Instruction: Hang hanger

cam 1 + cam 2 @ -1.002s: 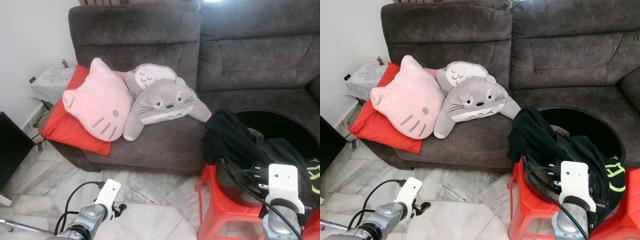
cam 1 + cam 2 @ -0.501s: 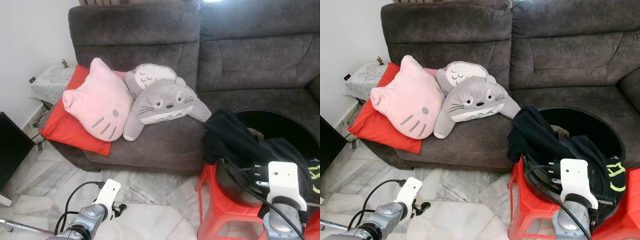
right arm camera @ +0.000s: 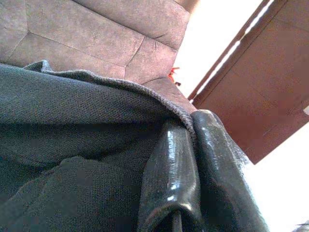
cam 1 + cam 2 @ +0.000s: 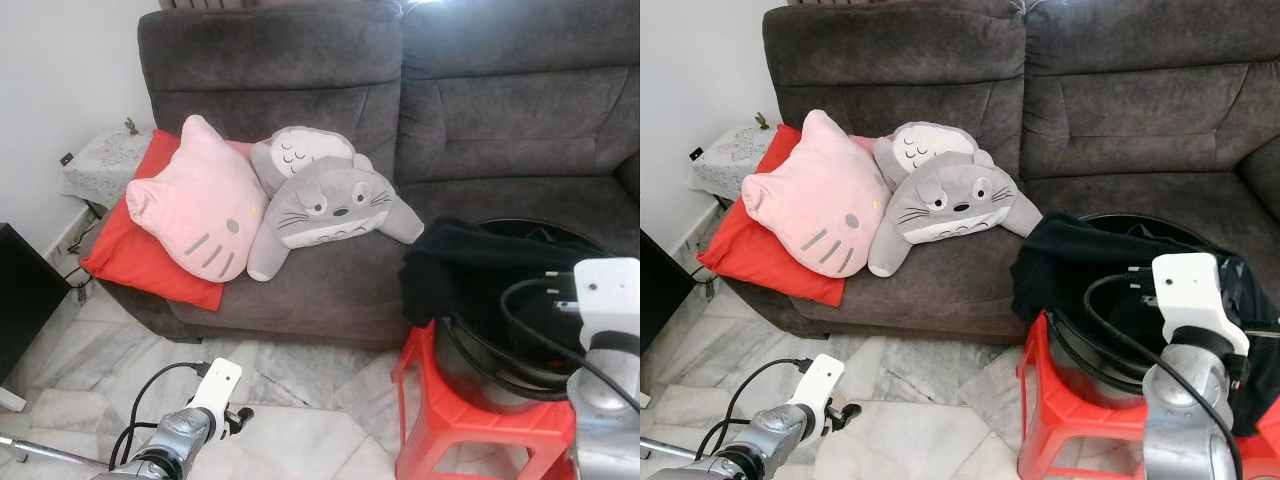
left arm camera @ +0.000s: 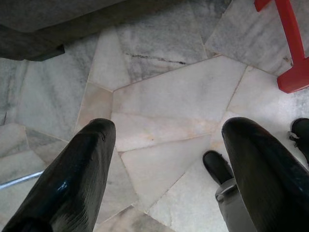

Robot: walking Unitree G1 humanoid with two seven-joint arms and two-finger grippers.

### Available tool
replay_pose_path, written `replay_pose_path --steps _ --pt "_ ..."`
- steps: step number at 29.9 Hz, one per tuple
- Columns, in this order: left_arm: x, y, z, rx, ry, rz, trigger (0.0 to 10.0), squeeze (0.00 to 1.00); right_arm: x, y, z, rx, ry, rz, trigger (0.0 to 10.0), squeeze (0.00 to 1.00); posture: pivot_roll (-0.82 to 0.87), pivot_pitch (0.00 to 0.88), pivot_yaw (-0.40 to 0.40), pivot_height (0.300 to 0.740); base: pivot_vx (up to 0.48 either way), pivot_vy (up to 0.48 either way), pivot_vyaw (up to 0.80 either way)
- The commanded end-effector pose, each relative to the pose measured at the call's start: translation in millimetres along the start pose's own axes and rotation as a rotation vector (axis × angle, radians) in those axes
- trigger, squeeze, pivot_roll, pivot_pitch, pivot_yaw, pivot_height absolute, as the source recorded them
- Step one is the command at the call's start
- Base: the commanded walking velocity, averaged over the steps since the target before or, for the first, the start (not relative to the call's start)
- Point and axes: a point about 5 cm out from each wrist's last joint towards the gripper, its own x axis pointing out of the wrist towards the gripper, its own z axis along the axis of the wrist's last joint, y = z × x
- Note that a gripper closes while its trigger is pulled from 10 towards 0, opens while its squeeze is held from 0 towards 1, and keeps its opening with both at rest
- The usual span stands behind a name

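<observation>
Black garment draped over black basket on red stool; grey sofa behind.

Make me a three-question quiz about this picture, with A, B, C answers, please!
1. Where does the black tub sit?
A. on the red stool
B. on the sofa
C. on the side table

2. What colour is the cat-face cushion?
A. blue
B. pink
C. green

3. What is the right gripper doing?
A. hanging open over the floor
B. pinching the dark cloth
C. holding a cushion

Answers:
1 A: the tub rests on the stool's red top, in front of the sofa.
2 B: it is pink, lying on a red cushion.
3 B: the right wrist view has its jaws closed with the cloth's hem between them.
</observation>
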Motion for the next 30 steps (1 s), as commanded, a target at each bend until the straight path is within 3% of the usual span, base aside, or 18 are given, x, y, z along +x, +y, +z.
replay_pose_path --steps 1,6,14,17,21,23,25,26,27,28,30 --pt "-0.8 3.9 -1 0.020 0.017 0.010 10.0 0.00 5.3 -0.6 5 0.043 -0.012 0.031 0.0 0.00 -0.26 0.000 0.118 0.740 0.000 0.000 0.00" --pt "-0.7 3.9 -1 0.021 0.017 0.011 10.0 0.00 13.1 6.1 12 0.062 -0.037 0.149 0.0 0.00 -0.26 0.000 0.121 0.740 0.000 0.000 0.00" --pt "-0.8 4.2 -1 0.022 0.017 0.012 10.0 0.00 39.5 -20.0 36 -0.001 -0.148 0.107 0.0 0.00 -0.27 0.000 0.130 0.740 0.000 0.000 0.00" --pt "-0.8 4.2 -1 0.023 0.018 0.012 10.0 0.00 44.3 -9.2 52 -0.018 -0.230 0.273 0.0 0.00 -0.27 0.000 0.130 0.740 0.000 0.000 0.00" --pt "-0.8 4.4 -1 0.022 0.017 0.015 10.0 0.00 34.9 15.3 75 0.014 -0.364 0.532 0.0 0.00 -0.26 0.000 0.131 0.740 0.000 0.000 0.00" --pt "-0.8 4.4 -1 0.020 0.017 0.017 10.0 0.00 33.3 16.4 82 0.036 -0.399 0.575 0.0 0.00 -0.26 0.000 0.131 0.740 0.000 0.000 0.00" --pt "-0.8 4.5 -1 0.018 0.017 0.019 10.0 0.00 43.5 3.5 91 0.093 -0.409 0.498 0.0 0.00 -0.26 0.000 0.131 0.740 0.000 0.000 0.00" --pt "-0.8 4.4 -1 0.017 0.017 0.020 10.0 0.00 59.3 -15.5 92 0.188 -0.356 0.389 0.0 0.00 -0.26 0.000 0.133 0.740 0.000 0.000 0.00" --pt "-0.8 4.4 -1 0.016 0.017 0.020 10.0 0.00 67.4 -26.7 91 0.220 -0.336 0.341 0.0 0.00 -0.26 0.000 0.133 0.740 0.000 0.000 0.00" --pt "-0.8 4.4 -1 0.016 0.017 0.020 10.0 0.00 67.4 -26.7 91 0.220 -0.336 0.341 0.0 0.00 -0.26 0.000 0.133 0.740 0.000 0.000 0.00" --pt "-0.9 4.6 -2 0.018 0.019 0.020 10.0 0.00 80.1 -44.7 85 0.180 -0.287 0.235 0.0 0.00 -0.26 0.000 0.134 0.740 0.000 0.000 0.00"
